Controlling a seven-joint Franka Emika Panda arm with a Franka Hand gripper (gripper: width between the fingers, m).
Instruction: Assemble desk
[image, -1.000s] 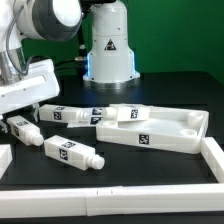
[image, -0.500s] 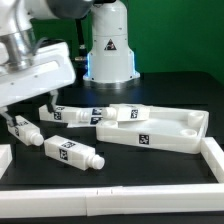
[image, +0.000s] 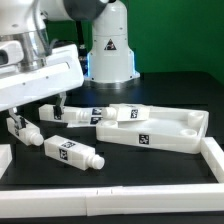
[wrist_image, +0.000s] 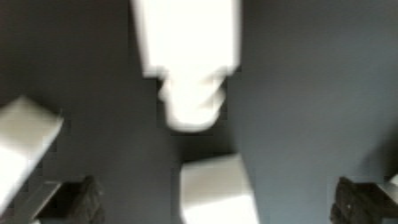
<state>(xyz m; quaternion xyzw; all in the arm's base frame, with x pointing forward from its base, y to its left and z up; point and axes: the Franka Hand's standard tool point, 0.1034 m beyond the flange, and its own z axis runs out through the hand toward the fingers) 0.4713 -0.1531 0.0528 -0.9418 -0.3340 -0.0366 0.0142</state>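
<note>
Now the biggest thing is the flat black table (image: 150, 170), with a low white wall (image: 214, 160) along its front edge and along its edge on the exterior view's right. The wall probably keeps loose parts from sliding off.

Next comes the shiny white robot arm (image: 40, 70). It leans over the table's edge on the exterior view's left, where most of the loose parts lie.

The desk is not built yet. Its big flat white plastic panel (image: 168, 135) lies near the table's edge on the exterior view's right, with its rim and round corner holes facing up, ready for legs.

One square white leg with a black-and-white tag (image: 128, 115) rests across the panel's back edge. Three more lie on the table: a front leg (image: 72, 152), a middle leg (image: 72, 115) and a left leg (image: 27, 131).

The gripper (image: 34, 112) hangs low over these legs. Its dark fingers (wrist_image: 63, 200) are spread wide and hold nothing. In the wrist view a leg's round peg (wrist_image: 196, 100) lies ahead of them, not between them, so it isn't ready to pick yet.
</note>
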